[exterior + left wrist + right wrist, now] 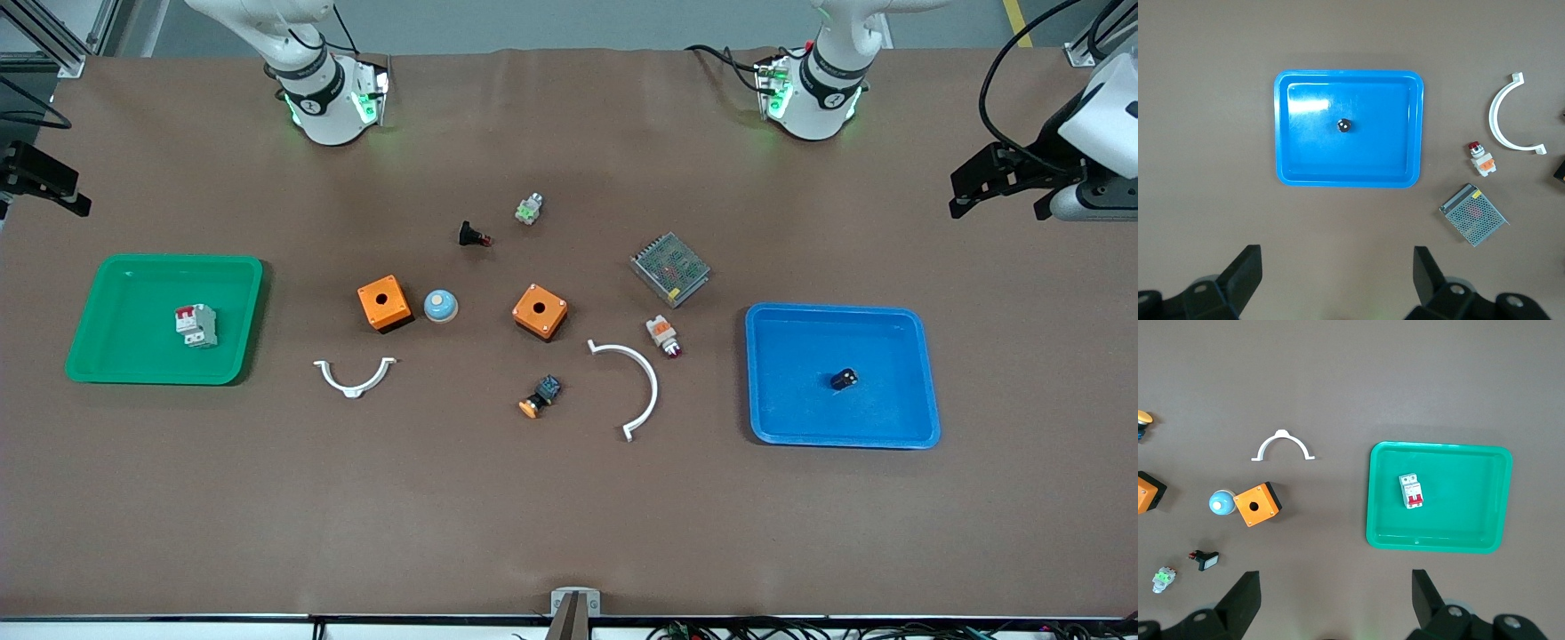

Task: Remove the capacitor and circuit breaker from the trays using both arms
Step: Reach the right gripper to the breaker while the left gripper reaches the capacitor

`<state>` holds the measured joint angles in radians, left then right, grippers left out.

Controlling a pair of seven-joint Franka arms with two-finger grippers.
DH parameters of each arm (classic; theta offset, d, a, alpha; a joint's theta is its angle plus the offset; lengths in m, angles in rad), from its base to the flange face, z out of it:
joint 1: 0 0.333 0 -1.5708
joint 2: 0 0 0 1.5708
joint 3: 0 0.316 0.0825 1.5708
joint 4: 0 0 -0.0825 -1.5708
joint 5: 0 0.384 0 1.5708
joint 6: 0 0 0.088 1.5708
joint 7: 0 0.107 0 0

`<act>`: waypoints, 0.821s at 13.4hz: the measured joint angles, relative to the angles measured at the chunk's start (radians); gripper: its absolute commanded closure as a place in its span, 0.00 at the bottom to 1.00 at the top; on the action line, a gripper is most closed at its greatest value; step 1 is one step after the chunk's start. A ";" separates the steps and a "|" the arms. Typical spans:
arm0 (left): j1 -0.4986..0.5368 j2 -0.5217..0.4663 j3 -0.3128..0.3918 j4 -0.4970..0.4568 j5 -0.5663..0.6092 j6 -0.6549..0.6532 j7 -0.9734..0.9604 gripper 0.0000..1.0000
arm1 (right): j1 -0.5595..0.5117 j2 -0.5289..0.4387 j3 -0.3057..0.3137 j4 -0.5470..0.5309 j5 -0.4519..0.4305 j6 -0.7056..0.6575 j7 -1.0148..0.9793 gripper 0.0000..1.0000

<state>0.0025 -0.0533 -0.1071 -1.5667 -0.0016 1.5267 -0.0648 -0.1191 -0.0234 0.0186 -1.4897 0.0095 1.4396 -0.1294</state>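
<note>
On the brown surface nothing of the task is judged done yet: the breaker is seen lying in the green tray toward the right arm's end, and the capacitor in the blue tray toward the left arm's end. Both lifts are left to do.

The left claw is held high above the surface beside the blue tray, its jaws spread wide and empty. The right claw is held likewise beside the green tray, wide and empty.

Both trays are shallow, glossy plastic rectangles with rounded corners and raised rims. The capacitor is a tiny black cylinder, judged hard to pinch squarely. The breaker is a white-grey block with red levers, its flat sides offering an easier grip. The surface is covered in a matt brown sheet. Between the trays, two orange boxes, two white curved clips and a metal mesh-topped unit are scattered among smaller parts.
</note>
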 measured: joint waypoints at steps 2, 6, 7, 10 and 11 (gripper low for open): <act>0.000 0.001 0.000 0.000 0.000 0.000 0.000 0.00 | 0.000 0.000 0.000 0.000 0.000 -0.001 0.000 0.00; 0.001 0.048 0.004 -0.001 0.004 -0.001 0.000 0.00 | 0.000 0.000 0.000 -0.001 0.000 -0.005 0.000 0.00; 0.003 0.079 0.006 -0.002 0.011 0.004 0.000 0.00 | -0.003 0.001 -0.001 -0.003 0.000 -0.005 0.000 0.00; 0.013 0.211 0.011 -0.029 0.033 0.115 0.000 0.00 | -0.058 0.034 -0.003 -0.030 0.000 0.023 -0.022 0.00; 0.014 0.253 0.011 -0.055 0.036 0.184 0.000 0.00 | -0.085 0.064 -0.004 -0.038 0.000 0.050 -0.049 0.00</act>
<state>0.0165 0.2002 -0.0962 -1.6217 0.0342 1.7103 -0.0648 -0.2044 0.0408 0.0150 -1.5281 0.0094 1.4901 -0.1787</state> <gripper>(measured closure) 0.000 0.000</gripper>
